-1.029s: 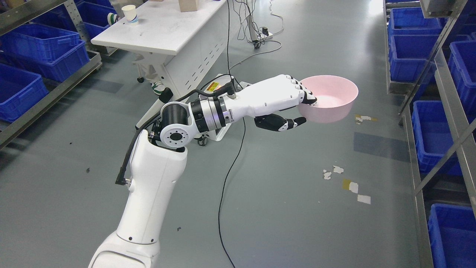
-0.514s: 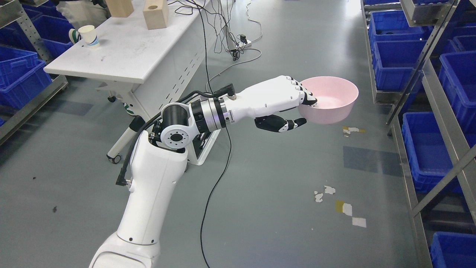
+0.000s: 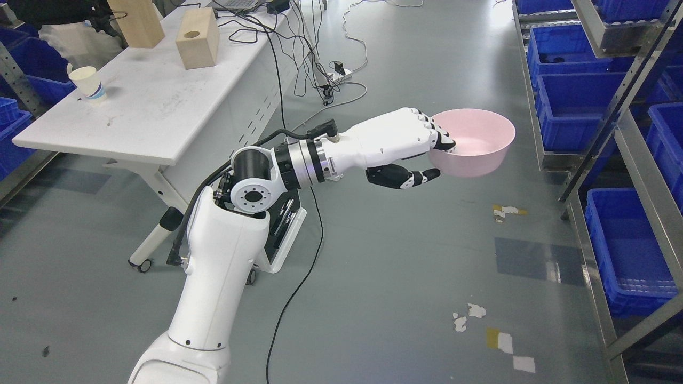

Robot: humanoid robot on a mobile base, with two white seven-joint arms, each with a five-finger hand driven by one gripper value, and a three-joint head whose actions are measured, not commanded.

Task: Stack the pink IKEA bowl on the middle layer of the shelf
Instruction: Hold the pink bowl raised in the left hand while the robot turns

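A pink bowl rides upright above the grey floor, pinched at its near rim by the robot's left hand, fingers inside, thumb beneath, apparently to keep it level. Shelving with blue bins stands to the right.

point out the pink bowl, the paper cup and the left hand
pink bowl (image 3: pixel 480 140), head view, inside wall
paper cup (image 3: pixel 88 84), head view, side wall
left hand (image 3: pixel 405 140), head view, back of the hand
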